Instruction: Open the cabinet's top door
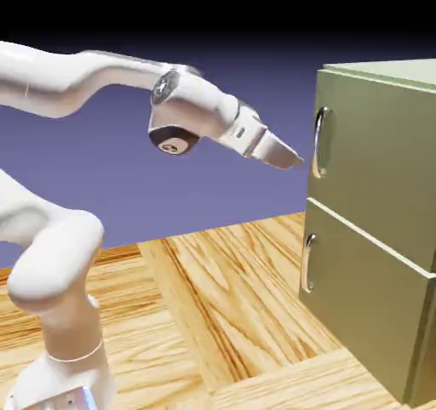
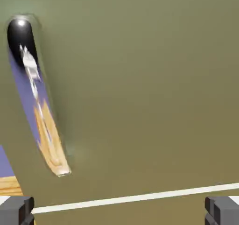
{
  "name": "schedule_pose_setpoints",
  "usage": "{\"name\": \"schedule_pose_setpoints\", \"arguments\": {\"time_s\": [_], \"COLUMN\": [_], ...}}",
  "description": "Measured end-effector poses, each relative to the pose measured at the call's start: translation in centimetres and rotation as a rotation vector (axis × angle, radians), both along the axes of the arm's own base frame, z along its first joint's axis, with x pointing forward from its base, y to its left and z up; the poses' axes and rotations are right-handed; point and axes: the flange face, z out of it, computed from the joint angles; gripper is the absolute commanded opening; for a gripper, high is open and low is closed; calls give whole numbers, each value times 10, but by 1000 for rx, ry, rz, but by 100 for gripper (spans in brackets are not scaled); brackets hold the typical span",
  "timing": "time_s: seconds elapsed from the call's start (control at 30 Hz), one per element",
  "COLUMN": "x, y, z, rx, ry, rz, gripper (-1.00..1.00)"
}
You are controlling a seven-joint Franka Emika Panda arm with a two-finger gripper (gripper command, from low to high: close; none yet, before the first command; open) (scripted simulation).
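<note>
The olive-green cabinet (image 1: 375, 230) stands at the right of the exterior view. Its top door (image 1: 383, 162) is shut flat, with a vertical curved silver handle (image 1: 320, 143) near its left edge. My gripper (image 1: 289, 157) hovers just left of that handle, a short gap away, touching nothing. In the hand view the top door (image 2: 149, 88) fills the picture. Its shiny handle (image 2: 37, 107) runs down the left side. Both grey fingertips (image 2: 16, 210) sit far apart at the bottom corners, so the gripper (image 2: 119, 211) is open and empty.
The lower, shorter panel (image 1: 366, 306) has its own silver handle (image 1: 307, 264). A pale seam (image 2: 140, 198) between the two panels crosses the bottom of the hand view. The wooden floor (image 1: 221, 315) stretches under the arm.
</note>
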Motion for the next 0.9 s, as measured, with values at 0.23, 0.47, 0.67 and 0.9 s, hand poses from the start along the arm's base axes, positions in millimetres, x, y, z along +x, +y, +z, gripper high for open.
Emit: {"name": "schedule_pose_setpoints", "arguments": {"time_s": [0.23,0.47,0.67,0.9], "x": [0,6,17,35], "y": [13,28,42,55], "z": [1,-6,-18,-39], "rx": [1,-13,-36,-77], "ry": [-93,-194,-282,-386], "rz": [6,13,17,12], "gripper": [0,0,0,0]}}
